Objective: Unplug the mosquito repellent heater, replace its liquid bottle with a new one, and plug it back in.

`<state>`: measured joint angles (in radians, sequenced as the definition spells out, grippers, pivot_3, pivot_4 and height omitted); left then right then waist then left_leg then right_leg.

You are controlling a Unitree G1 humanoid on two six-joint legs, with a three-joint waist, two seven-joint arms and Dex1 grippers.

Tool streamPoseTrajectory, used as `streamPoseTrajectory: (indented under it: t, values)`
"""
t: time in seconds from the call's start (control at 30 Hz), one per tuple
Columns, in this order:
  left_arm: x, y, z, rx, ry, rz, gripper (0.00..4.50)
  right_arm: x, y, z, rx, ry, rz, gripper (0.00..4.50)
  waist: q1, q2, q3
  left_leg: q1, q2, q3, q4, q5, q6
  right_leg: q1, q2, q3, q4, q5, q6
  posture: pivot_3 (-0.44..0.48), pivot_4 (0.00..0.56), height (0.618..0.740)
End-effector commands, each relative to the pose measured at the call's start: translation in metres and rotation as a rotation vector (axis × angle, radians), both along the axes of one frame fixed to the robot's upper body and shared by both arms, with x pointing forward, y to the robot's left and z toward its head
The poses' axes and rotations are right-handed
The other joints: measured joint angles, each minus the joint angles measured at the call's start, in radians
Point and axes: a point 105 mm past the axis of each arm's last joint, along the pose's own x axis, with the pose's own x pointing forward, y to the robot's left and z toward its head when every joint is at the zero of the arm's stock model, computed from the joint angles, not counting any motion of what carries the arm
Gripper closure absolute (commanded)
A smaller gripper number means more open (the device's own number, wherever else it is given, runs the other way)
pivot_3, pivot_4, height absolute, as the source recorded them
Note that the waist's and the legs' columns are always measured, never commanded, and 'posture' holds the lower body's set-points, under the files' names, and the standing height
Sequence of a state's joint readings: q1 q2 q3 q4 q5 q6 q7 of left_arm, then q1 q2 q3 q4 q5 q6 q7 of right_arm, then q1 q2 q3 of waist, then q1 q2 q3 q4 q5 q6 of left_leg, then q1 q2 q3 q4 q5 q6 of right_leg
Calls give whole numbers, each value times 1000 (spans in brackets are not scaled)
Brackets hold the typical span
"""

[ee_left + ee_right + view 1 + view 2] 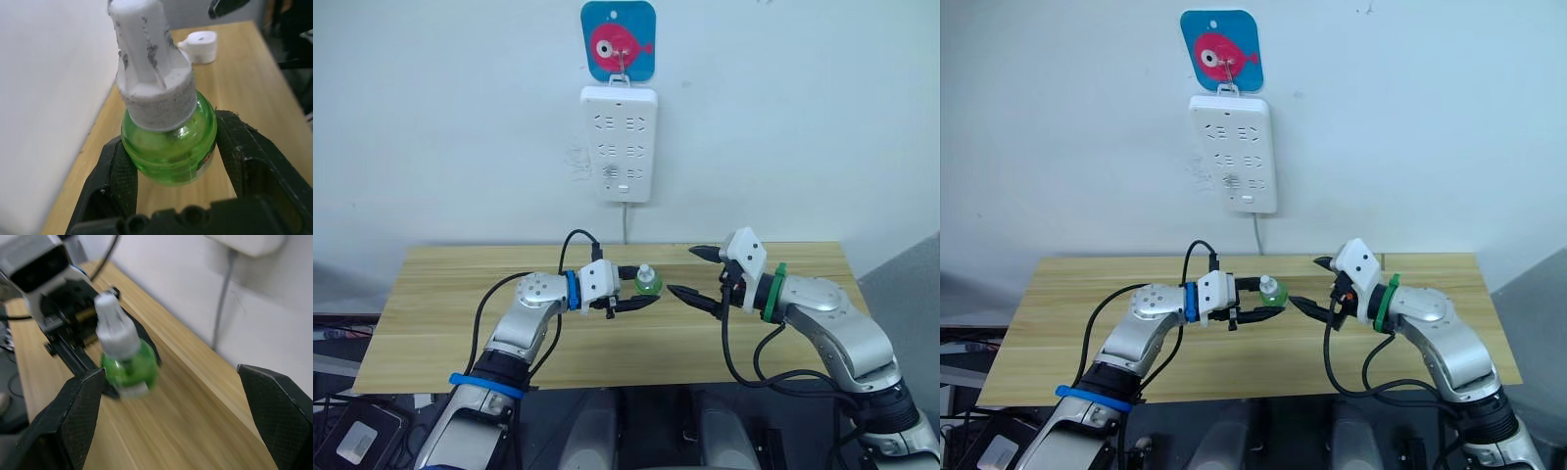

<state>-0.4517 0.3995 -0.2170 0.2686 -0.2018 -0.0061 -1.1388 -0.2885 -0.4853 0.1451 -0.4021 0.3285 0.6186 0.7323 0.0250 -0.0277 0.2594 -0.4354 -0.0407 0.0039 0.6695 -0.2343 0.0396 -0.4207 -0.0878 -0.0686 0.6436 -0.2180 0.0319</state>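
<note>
The left pincer [641, 297] is clamped on the round belly of a green bottle [647, 283], one finger on each side, holding it upright above the bench [450, 294] with its white ribbed cap pointing up. That grip leaves the top free, which suits pushing it into a socket or handing it over. The right pincer [693, 277] faces it from just beside, fingers spread wide and holding nothing, apparently ready to receive the bottle or steady it.

Farther out, a small white round piece [200, 46] lies on the bench past the bottle in the left wrist view; it may be the heater or a cap, but I cannot tell which. On the wall behind hangs a white power strip [620, 142] under a blue fish hook plate [619, 39], its cord dropping behind the bench. Nothing is plugged into it, so the unplugging looks done and the bottle swap seems under way.
</note>
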Motion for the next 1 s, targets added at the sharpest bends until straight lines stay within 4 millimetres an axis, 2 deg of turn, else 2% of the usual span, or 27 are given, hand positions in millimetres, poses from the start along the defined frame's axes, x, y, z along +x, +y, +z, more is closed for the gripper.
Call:
streamPoseTrajectory:
  t: [0.03,0.4,0.5,0.73,0.77,1.0]
  values:
    - [-2,-9,13,-17,-30,-55,2274,-4,7,9,19,-42,37,0,0,0,0,0,0,0,0,0,0,0,0,0,0,0,0,33,199,740]
    - [-4,-15,16,-26,1,-84,2274,-5,32,9,55,-45,107,0,-2,0,0,0,0,0,0,0,0,0,1,0,1,0,0,39,203,740]
    - [-5,-13,17,-24,3,-78,2274,-3,33,7,48,-56,115,609,-1,0,0,0,0,0,1,0,0,0,1,0,1,0,0,45,204,740]
    - [-7,-12,17,-30,9,-67,2274,-5,35,3,49,-26,157,3268,-1,0,0,0,0,0,1,1,-1,0,1,0,2,0,0,60,204,740]
    - [-7,-13,18,-32,10,-66,2274,-5,35,3,47,-24,160,3481,-1,0,0,0,0,0,1,1,-1,0,2,0,2,0,0,60,204,740]
    - [-13,-14,20,-34,11,-90,2274,-7,33,4,47,-16,205,3467,0,0,0,0,0,0,1,1,-1,0,2,0,2,0,0,77,202,740]
